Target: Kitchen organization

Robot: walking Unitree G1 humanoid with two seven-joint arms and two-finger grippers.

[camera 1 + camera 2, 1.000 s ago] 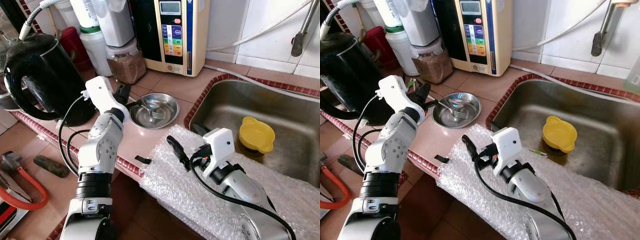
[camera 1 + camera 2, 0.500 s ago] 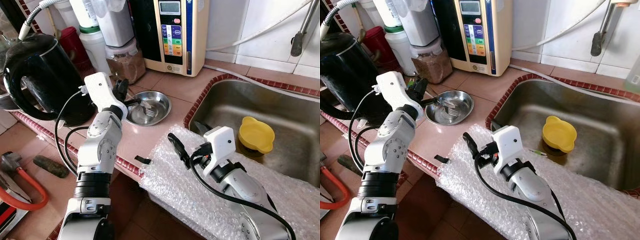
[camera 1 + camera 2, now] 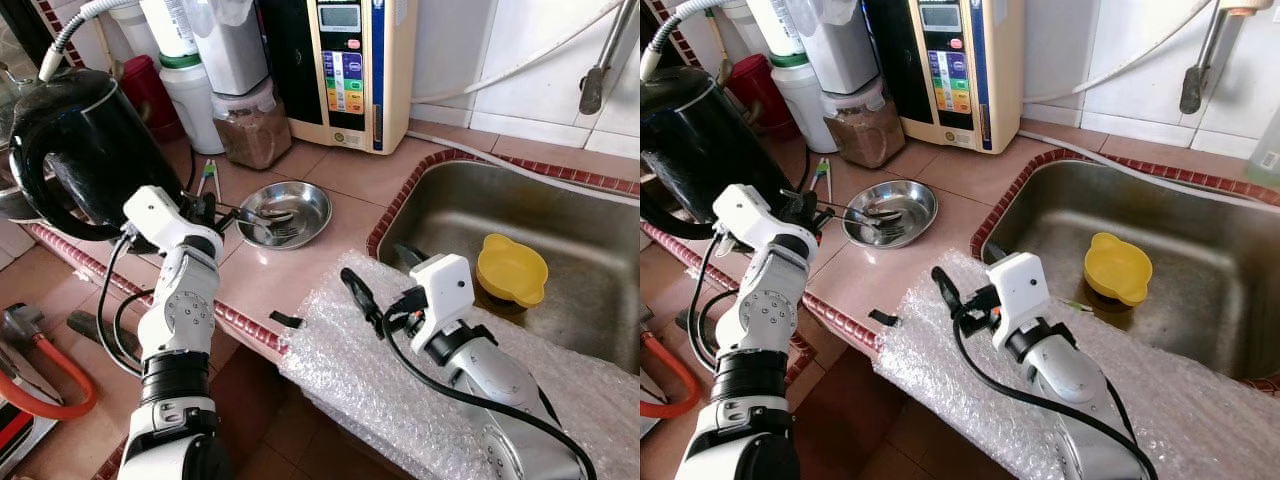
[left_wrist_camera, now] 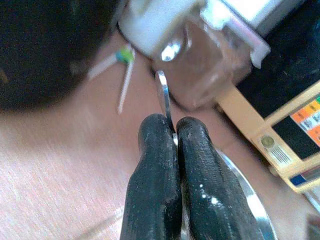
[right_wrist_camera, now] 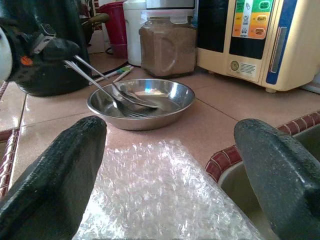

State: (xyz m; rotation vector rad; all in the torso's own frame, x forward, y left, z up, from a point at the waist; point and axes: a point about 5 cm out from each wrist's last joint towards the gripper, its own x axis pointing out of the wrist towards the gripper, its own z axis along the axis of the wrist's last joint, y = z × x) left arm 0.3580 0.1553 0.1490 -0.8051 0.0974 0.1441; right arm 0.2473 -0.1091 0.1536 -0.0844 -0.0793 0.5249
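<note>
Left gripper (image 3: 207, 212): closed tight on the handle ends of the cutlery; the left wrist view shows a thin metal handle pinched between the two black fingers (image 4: 152, 170). The grasp sits at the far end of the handles, which judged from the layout keeps the gripper off the bowl rim.

Cutlery: a spoon (image 3: 262, 213) and a fork (image 3: 281, 231), heads resting inside the steel bowl (image 3: 312, 202), handles angled up and out towards the left gripper. Whether both handles are in the pinch, or one alone, cannot be told.

Steel bowl: stands on the tiled counter (image 3: 340, 175), between the black kettle (image 3: 75, 140) and the sink (image 3: 470, 215), in front of the brown-filled jar (image 3: 252, 125). It serves as the holder for the loose cutlery.

Right gripper (image 3: 360, 295): fingers spread wide and empty, hovering over the bubble wrap (image 3: 370, 370) draped on the counter edge. The right wrist view looks between the fingers at the bowl; the arm appears parked, not engaged.

Sink contents: a yellow cup (image 3: 512, 268) sits on the basin floor, well apart from both grippers.

Other items: a pair of green-tipped sticks (image 3: 210, 178) lies flat beside the kettle, a small black fragment (image 3: 286, 320) near the counter edge.

Assessment: the cutlery is the item in hand; probably being lifted out of, or placed into, the bowl.
</note>
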